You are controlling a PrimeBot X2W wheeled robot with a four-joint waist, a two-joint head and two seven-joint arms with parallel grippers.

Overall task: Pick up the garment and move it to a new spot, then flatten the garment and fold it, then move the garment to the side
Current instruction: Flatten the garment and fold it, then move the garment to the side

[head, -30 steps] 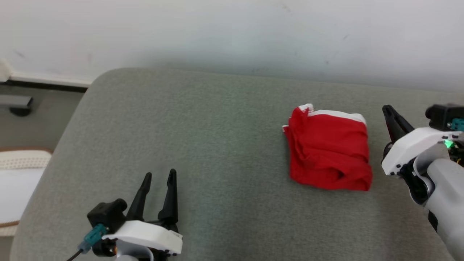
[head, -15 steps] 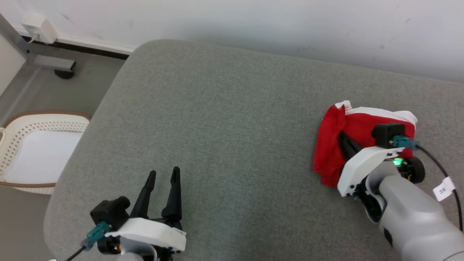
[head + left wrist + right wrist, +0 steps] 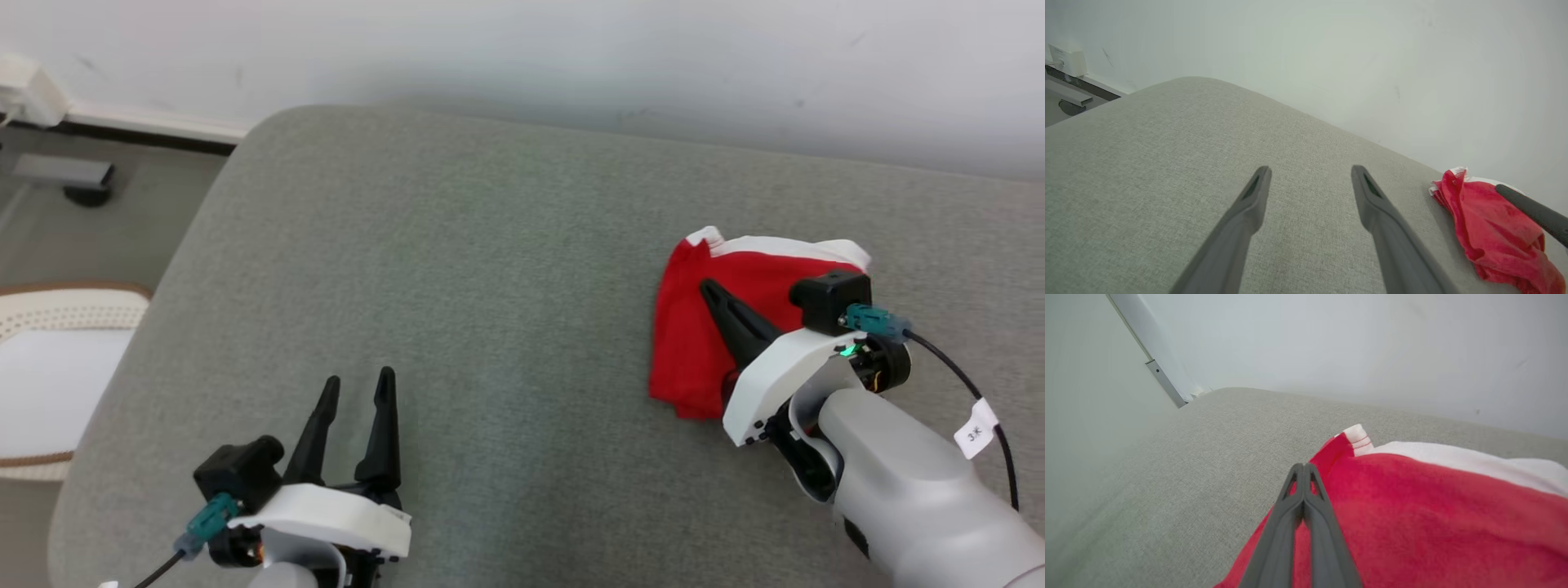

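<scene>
While closed, right gripper point(image 3: 709, 287) overlies garment point(image 3: 684, 359).

From where I stand, the right end effector point(image 3: 709, 287) lies across the red garment point(image 3: 694, 351) in the head view and covers its lower right part. Whether any cloth is caught under those closed fingers can't be made out. In the right wrist view the garment runs off the right and bottom edges. The white perforated basket point(image 3: 73, 310) is cut by the frame's left edge. The writing on the small tag point(image 3: 976, 429) on the black cable point(image 3: 939, 357) looks like "3K".
</scene>
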